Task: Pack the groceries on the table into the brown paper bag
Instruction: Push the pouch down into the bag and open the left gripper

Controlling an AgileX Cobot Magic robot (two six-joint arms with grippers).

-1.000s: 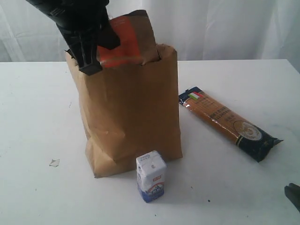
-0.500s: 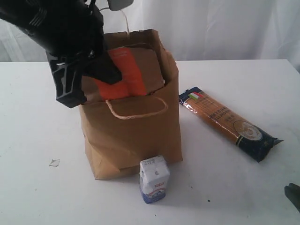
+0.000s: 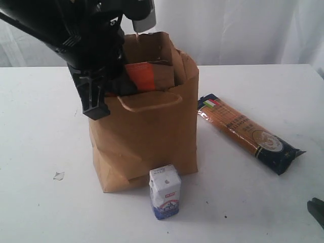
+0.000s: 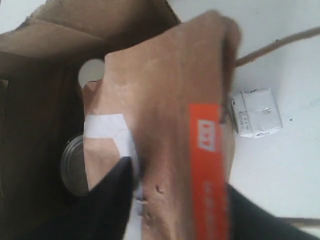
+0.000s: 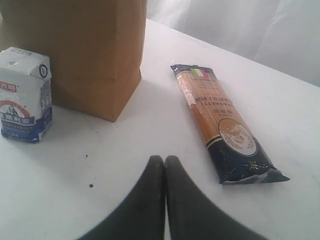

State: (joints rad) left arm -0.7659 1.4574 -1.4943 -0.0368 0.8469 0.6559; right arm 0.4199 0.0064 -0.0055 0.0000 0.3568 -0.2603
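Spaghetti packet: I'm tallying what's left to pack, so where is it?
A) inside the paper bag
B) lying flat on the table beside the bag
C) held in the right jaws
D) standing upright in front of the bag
B: the spaghetti packet lies flat on the table, apart from the brown paper bag.

Mouth of bag (image 3: pixel 147 136): blocked by pouch (image 3: pixel 149 76) and left tool (image 4: pixel 177 177).
Front of bag: carton (image 3: pixel 165 191) just beside its base.
Right of bag: spaghetti (image 3: pixel 248 132) lying flat, with a free lane between.
Left of bag: open table (image 3: pixel 40 126), one scrap (image 3: pixel 58 175).
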